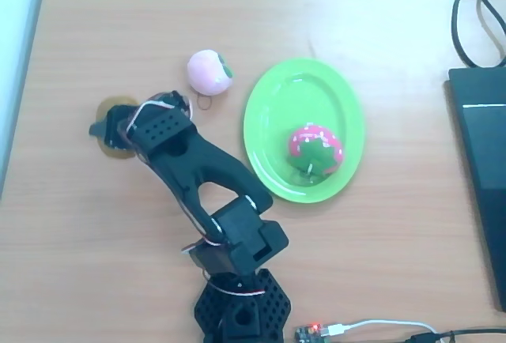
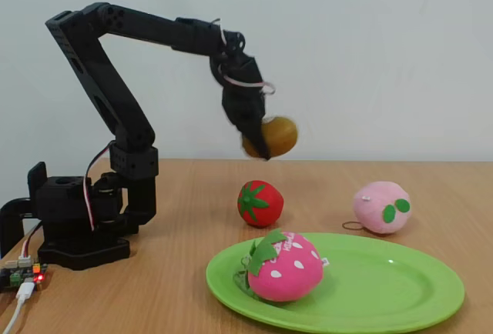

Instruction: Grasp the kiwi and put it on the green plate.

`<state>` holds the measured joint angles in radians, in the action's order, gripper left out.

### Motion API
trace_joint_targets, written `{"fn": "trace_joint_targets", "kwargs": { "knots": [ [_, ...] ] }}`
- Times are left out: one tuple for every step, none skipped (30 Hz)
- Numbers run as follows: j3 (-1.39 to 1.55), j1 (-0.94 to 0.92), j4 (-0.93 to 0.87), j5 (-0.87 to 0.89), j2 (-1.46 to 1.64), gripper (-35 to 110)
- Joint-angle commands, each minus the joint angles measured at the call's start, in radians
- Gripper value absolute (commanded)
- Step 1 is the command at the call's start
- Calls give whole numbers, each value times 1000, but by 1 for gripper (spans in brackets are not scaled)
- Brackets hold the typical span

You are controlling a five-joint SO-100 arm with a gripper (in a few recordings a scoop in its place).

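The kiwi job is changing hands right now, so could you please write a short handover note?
Gripper: shut on the kiwi, held in the air well above the table.
Green plate: on the table with a pink strawberry lying on it; a red strawberry and a peach sit on the table beside it.
Done: kiwi grasped and lifted.
Left: carry it over the plate, lower, release on a bare part.

Pink peach (image 2: 380,207), red strawberry (image 2: 259,203), pink strawberry (image 2: 284,266), black laptop (image 1: 479,161).
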<state>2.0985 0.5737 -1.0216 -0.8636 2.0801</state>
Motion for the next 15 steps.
{"fn": "trace_joint_targets", "kwargs": {
  "knots": [
    [-80,-44,-12,3,26,31],
    [-95,-61,-15,5,21,31],
    [-112,-80,-26,8,17,31],
    [-130,-98,-40,9,11,31],
    [-143,-115,-49,9,6,31],
    [-153,-132,-60,6,2,31],
    [-167,-150,-75,6,-6,31],
    [-183,-167,-91,3,-12,31],
    [-199,-184,-112,3,-20,31],
    [-216,-201,-129,5,-28,31],
    [-233,-219,-146,6,-37,31],
    [-249,-238,-160,6,-44,31],
    [-265,-256,-175,8,-55,31],
    [-282,-276,-187,12,-66,31],
    [-298,-298,-193,17,-78,31]
  ]
}}
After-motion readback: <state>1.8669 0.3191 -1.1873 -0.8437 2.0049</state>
